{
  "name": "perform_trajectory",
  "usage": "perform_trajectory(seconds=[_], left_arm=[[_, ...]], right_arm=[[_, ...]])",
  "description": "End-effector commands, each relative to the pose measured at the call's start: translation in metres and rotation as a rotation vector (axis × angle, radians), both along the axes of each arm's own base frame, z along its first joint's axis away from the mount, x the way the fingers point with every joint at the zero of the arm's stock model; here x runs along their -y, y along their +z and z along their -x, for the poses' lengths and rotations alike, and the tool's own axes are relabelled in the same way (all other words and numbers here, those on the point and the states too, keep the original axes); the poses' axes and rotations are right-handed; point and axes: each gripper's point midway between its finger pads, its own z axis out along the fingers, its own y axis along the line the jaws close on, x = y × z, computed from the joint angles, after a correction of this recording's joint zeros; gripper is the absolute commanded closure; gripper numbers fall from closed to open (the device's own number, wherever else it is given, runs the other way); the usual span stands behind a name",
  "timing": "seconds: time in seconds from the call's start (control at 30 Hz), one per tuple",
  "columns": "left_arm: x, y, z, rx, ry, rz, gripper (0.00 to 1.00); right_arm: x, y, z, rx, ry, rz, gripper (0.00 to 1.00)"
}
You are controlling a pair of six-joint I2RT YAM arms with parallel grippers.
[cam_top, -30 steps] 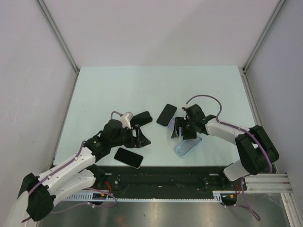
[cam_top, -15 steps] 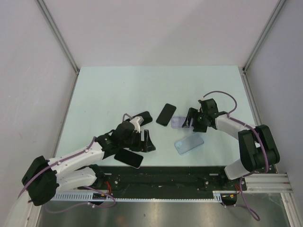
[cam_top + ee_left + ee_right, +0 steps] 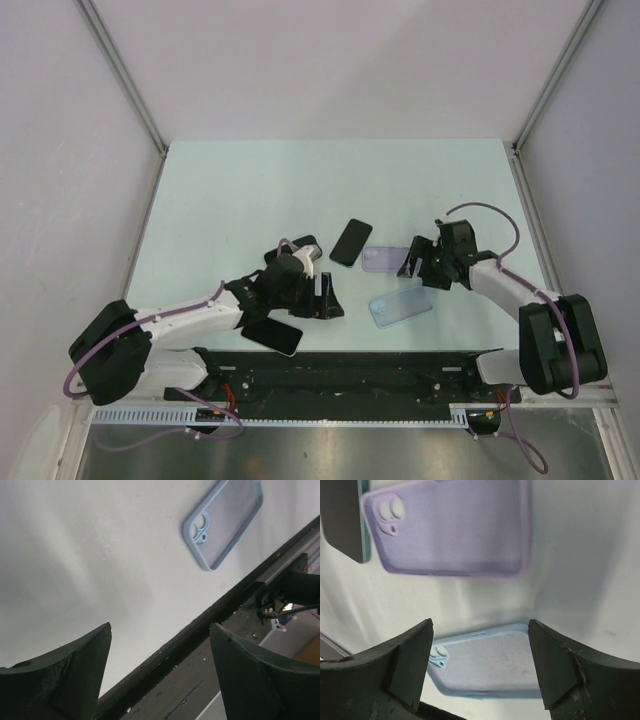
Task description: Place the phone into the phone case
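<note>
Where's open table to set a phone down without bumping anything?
Bare: the far half of the table, beyond the middle phone. Crowded: the near strip with purple case, blue case, near-edge phone, left pincer and right pincer.

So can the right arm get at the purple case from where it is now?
Probably yes. The right gripper is open right beside the purple case, with nothing between them; the black phone sits only at its far end.

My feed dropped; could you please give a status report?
Left gripper open, empty. Right gripper open, empty. Black phone beside purple case, not inserted. Nothing blocking.
</note>
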Motion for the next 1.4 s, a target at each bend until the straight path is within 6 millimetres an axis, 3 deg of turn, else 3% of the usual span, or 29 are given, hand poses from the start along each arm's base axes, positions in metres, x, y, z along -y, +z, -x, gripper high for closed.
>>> perform_trajectory(seconds=[0.0, 0.27, 0.4, 0.5, 0.63, 0.73, 0.77, 0.8, 1.0, 1.03, 1.13, 1.17, 1.2, 1.23, 1.27, 1.3, 1.37], left_arm=[[0.033, 0.027, -0.004, 0.027, -0.05, 0.162, 0.16], [0.039, 0.011, -0.003, -0.013, -0.063, 0.145, 0.17], [0.034, 0.003, -0.001, -0.024, -0.048, 0.127, 0.17], [0.032, -0.003, -0.002, -0.026, -0.044, 0.11, 0.16], [0.03, -0.005, -0.012, 0.047, -0.059, 0.072, 0.15], [0.021, -0.001, -0.033, 0.164, -0.028, -0.006, 0.1], [0.018, 0.007, -0.039, 0.204, -0.013, -0.008, 0.08], [0.014, 0.012, -0.048, 0.26, 0.005, -0.028, 0.03], [0.001, 0.062, -0.068, 0.472, 0.049, -0.015, 0.0], [-0.002, 0.067, -0.071, 0.495, 0.066, -0.017, 0.0], [-0.01, 0.083, -0.074, 0.554, 0.086, -0.009, 0.0], [-0.011, 0.086, -0.074, 0.566, 0.088, -0.006, 0.0], [-0.013, 0.088, -0.074, 0.582, 0.085, -0.01, 0.0], [-0.017, 0.093, -0.075, 0.602, 0.096, -0.007, 0.0], [-0.018, 0.094, -0.074, 0.615, 0.089, -0.015, 0.0], [-0.02, 0.095, -0.075, 0.628, 0.089, -0.02, 0.0], [-0.024, 0.097, -0.076, 0.651, 0.09, -0.035, 0.0]], right_arm=[[0.018, -0.009, 0.019, -0.015, -0.049, 0.02, 0.19], [0.027, -0.022, 0.049, -0.067, -0.066, 0.039, 0.18], [0.02, -0.022, 0.053, -0.071, -0.051, 0.021, 0.18], [0.01, -0.024, 0.057, -0.079, -0.024, 0.017, 0.18], [-0.023, -0.023, 0.058, -0.052, 0.059, -0.003, 0.18], [-0.056, -0.007, 0.045, 0.055, 0.132, -0.022, 0.17], [-0.062, -0.001, 0.037, 0.099, 0.138, -0.016, 0.13], [-0.069, 0.006, 0.027, 0.147, 0.151, -0.015, 0.01], [-0.114, 0.076, -0.042, 0.489, 0.153, -0.122, 0.0], [-0.117, 0.071, -0.053, 0.498, 0.137, -0.118, 0.0], [-0.131, 0.093, -0.094, 0.623, 0.068, -0.14, 0.0], [-0.14, 0.071, -0.1, 0.589, 0.096, -0.13, 0.0], [-0.156, 0.089, -0.114, 0.645, 0.126, -0.188, 0.0], [-0.167, 0.088, -0.117, 0.642, 0.167, -0.213, 0.0], [-0.194, 0.076, -0.108, 0.63, 0.337, -0.303, 0.0], [-0.211, 0.093, -0.11, 0.677, 0.412, -0.381, 0.0], [-0.241, 0.1, -0.097, 0.747, 0.561, -0.531, 0.0]])
